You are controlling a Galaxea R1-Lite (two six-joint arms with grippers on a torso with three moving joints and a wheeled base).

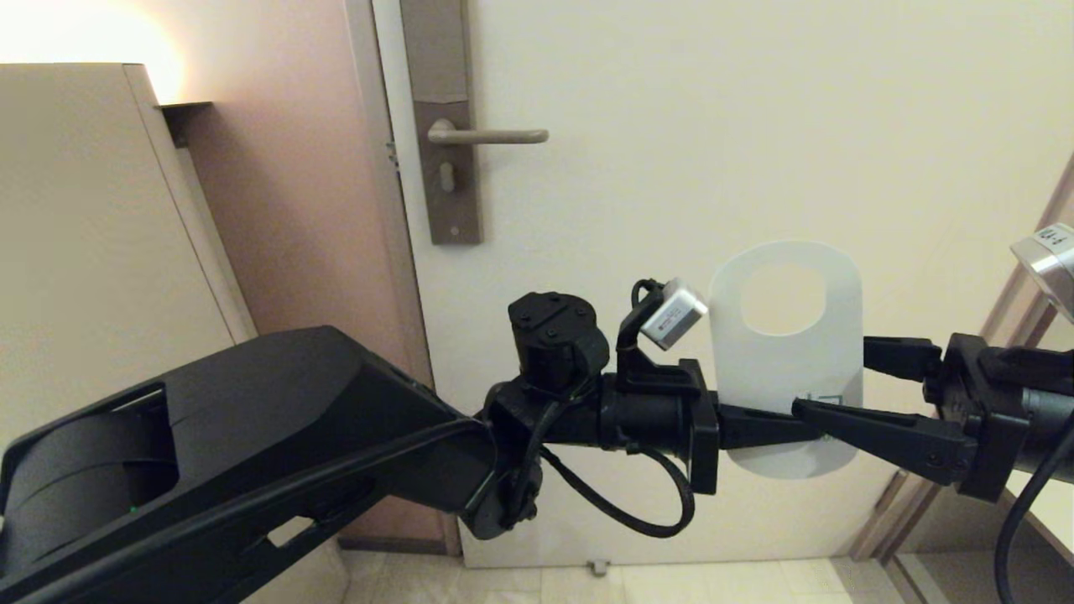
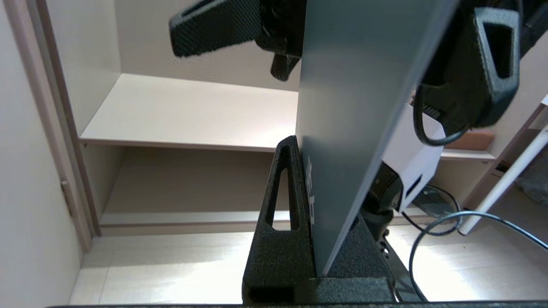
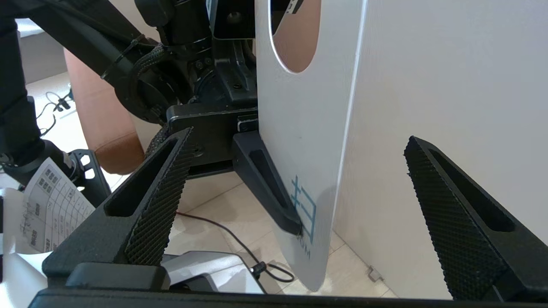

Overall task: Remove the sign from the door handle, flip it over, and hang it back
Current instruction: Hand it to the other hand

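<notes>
The sign (image 1: 789, 361) hangs upright in front of the door, white side toward my head, round hole at the top. My left gripper (image 1: 805, 424) reaches in from the left and is shut on the sign's lower part. In the left wrist view the sign's blue side (image 2: 364, 107) stands clamped between the fingers (image 2: 284, 205). My right gripper (image 1: 831, 382) comes from the right, open, with its fingers straddling the sign's right edge and not pressing on it. The right wrist view shows the sign (image 3: 308, 128) between those wide-apart fingers (image 3: 162, 192). The door handle (image 1: 495, 135) is bare, up to the left.
The handle's tall backplate (image 1: 449, 168) sits near the door's left edge. A beige cupboard (image 1: 84, 252) stands at the left. A slanted frame (image 1: 1007, 335) borders the right. A small doorstop (image 1: 597, 567) is on the tiled floor below. Shelves (image 2: 188, 111) show behind.
</notes>
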